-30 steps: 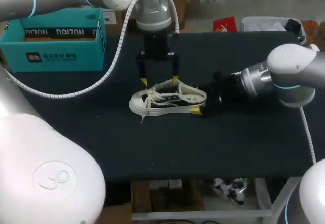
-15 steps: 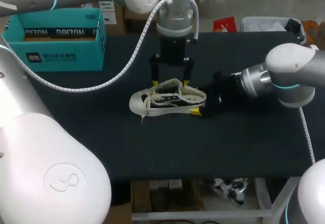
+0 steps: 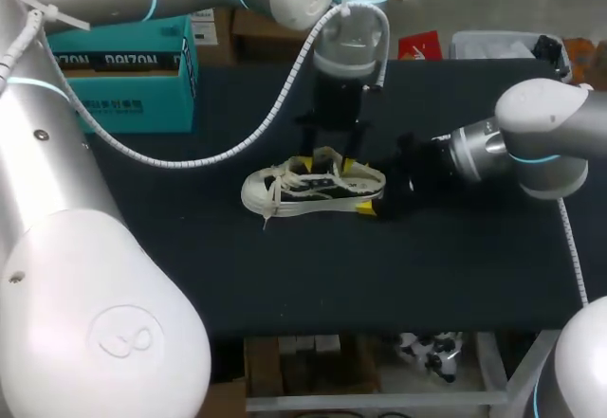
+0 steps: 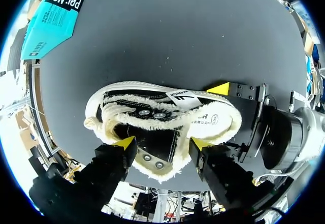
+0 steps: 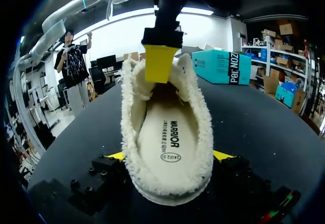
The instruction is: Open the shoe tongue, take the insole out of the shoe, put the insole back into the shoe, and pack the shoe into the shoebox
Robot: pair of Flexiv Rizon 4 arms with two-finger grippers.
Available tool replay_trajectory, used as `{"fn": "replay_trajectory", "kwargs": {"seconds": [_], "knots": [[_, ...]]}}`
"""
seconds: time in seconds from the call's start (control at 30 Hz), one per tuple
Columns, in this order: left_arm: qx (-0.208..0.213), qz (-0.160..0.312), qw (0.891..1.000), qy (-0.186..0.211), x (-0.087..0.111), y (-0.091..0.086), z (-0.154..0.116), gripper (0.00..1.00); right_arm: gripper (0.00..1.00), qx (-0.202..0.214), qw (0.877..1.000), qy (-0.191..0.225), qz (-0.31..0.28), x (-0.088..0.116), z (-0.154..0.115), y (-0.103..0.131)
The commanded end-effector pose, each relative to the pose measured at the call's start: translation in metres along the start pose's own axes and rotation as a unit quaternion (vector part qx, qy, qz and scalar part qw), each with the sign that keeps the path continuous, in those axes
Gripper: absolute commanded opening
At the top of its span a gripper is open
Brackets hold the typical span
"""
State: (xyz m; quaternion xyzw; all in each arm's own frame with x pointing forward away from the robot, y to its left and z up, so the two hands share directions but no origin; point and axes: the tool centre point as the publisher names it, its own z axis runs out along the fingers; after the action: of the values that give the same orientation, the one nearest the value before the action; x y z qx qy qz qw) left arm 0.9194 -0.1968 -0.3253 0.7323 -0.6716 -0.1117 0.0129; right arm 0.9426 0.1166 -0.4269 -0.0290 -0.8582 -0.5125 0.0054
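**Two Arms Set on a Sneaker, Tongue Not Yet Opened**

The left pincer hung over the shoe, its fingers spread and straddling the eyelet flap beside the tongue. No squeeze could be seen, and the stance looked set for catching the tongue. The right pincer, entering from 3 o'clock, was clamped on the heel from both sides, seemingly to stop the shoe sliding when the tongue is pulled. The shoe sat upright near the middle of the desk, toe to 9 o'clock and heel to 3 o'clock, with the insole lying flat inside. The teal shoebox stood at 10 o'clock from the shoe, well apart. The task appeared to be at its first step.
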Motion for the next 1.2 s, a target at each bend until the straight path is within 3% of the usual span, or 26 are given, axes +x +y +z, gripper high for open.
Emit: {"fn": "replay_trajectory", "kwargs": {"seconds": [0.03, 0.07, 0.17, 0.43, 0.67, 0.83, 1.2], "knots": [[0.004, -0.004, 0.999, -0.032, 0.003, 0.002, -0.001, 0.41, 0.00, -0.001, 1.000, 0.000, 0.000, 0.001, 0.003, -0.002], [0.007, -0.010, 0.999, -0.032, 0.002, 0.002, -0.001, 0.34, 0.00, -0.001, 1.000, 0.000, 0.000, 0.001, 0.003, -0.002], [0.008, -0.015, 0.999, -0.030, -0.004, 0.002, -0.002, 0.00, 0.00, -0.001, 1.000, 0.000, 0.000, 0.001, 0.003, -0.002], [0.020, -0.020, 1.000, -0.006, -0.020, 0.006, -0.005, 0.00, 0.00, -0.001, 1.000, 0.000, 0.000, 0.001, 0.003, -0.002], [0.065, -0.018, 0.994, 0.081, -0.053, 0.012, -0.014, 0.00, 0.00, -0.001, 1.000, 0.000, 0.000, 0.001, 0.003, -0.002], [0.073, -0.012, 0.986, 0.152, -0.078, 0.007, -0.009, 0.00, 0.00, -0.001, 1.000, 0.000, 0.000, 0.001, 0.003, -0.002], [0.064, -0.001, 0.978, 0.199, -0.098, -0.009, 0.010, 0.00, 0.00, -0.001, 1.000, 0.000, 0.000, 0.001, 0.003, -0.002]]}}
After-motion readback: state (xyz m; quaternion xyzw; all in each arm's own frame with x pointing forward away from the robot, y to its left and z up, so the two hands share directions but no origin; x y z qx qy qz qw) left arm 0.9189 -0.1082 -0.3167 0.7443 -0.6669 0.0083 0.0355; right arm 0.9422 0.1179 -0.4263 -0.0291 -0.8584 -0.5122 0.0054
